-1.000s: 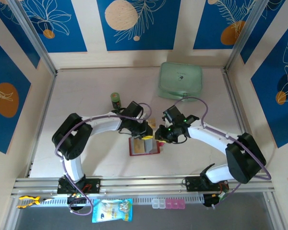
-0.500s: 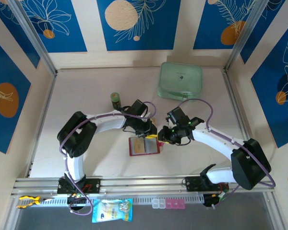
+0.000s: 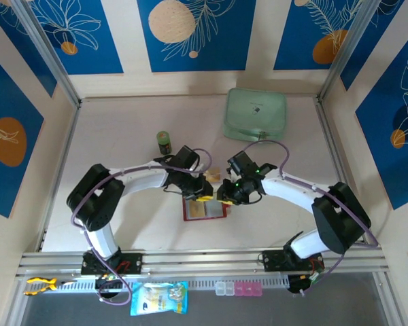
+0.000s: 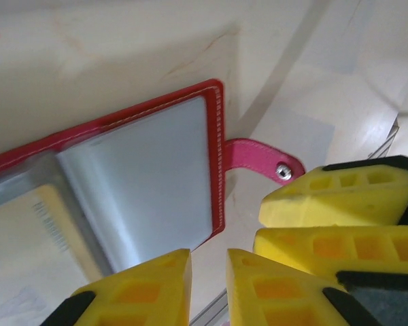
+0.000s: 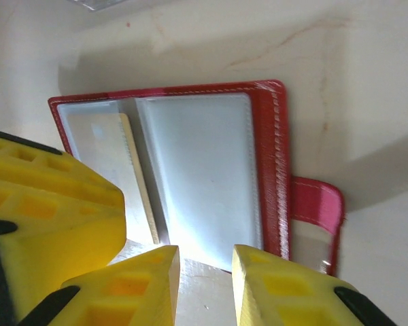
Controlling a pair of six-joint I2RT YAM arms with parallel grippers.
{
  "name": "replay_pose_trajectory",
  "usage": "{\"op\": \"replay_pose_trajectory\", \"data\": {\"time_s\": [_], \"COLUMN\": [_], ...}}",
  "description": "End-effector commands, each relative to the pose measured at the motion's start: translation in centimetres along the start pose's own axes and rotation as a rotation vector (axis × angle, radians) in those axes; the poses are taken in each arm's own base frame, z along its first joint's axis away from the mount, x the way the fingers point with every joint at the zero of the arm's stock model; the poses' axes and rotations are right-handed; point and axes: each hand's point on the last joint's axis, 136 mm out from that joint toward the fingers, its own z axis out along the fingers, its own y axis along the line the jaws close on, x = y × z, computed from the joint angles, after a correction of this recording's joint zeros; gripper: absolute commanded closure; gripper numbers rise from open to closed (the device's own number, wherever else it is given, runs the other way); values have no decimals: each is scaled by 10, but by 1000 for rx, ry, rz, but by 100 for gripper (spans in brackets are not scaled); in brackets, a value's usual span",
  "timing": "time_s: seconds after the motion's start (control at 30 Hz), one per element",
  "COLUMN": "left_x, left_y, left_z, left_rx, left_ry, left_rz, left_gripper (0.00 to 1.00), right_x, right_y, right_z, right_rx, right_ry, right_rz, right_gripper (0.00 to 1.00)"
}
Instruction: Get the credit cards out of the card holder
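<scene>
The red card holder (image 3: pixel 202 210) lies open on the table, its clear sleeves facing up. One tan credit card (image 5: pixel 137 183) sits in the left sleeve (image 4: pixel 51 214). The right sleeve (image 5: pixel 197 176) looks empty. Its snap tab (image 4: pixel 258 155) sticks out to the side. My left gripper (image 3: pixel 205 195) hovers over the holder's far edge, jaws (image 4: pixel 209 261) slightly open with nothing between them. Close beside it my right gripper (image 3: pixel 223 197) stands at the tab-side corner, its jaws (image 5: pixel 205 258) also narrowly open and empty. Another small tan card (image 3: pixel 215 174) lies on the table just behind both grippers.
A mint-green zip case (image 3: pixel 255 113) lies at the back right. A small green bottle (image 3: pixel 163 141) stands behind the left arm. A snack packet (image 3: pixel 159 297) and small pill boxes (image 3: pixel 239 289) sit below the front rail (image 3: pixel 204 261).
The left gripper was slightly further right half a second ago and has moved left over the holder's far edge. The right gripper shifted a little left. The holder has not moved.
</scene>
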Motion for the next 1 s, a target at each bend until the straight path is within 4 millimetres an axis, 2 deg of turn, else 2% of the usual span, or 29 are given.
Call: {"op": "replay_pose_trajectory", "data": {"time_s": [0.0, 0.43, 0.6, 0.7, 0.97], "left_x": [0, 14, 16, 16, 22], "left_y": [8, 54, 60, 62, 78], "left_z": [-12, -35, -32, -30, -25], "left_rx": [1, -11, 25, 29, -45], "left_ry": [-44, -118, -127, -115, -88], "left_rz": [1, -75, -102, -106, -120], "left_gripper": [80, 82, 84, 88, 91], "right_x": [-1, 4, 6, 6, 8], "right_y": [19, 50, 53, 54, 58], "right_z": [3, 36, 43, 46, 51], "right_rx": [-34, -24, -20, -21, -29], "right_ry": [27, 120, 141, 151, 163], "right_rz": [-10, -65, -71, -75, -90], "right_gripper": [73, 74, 74, 74, 75]}}
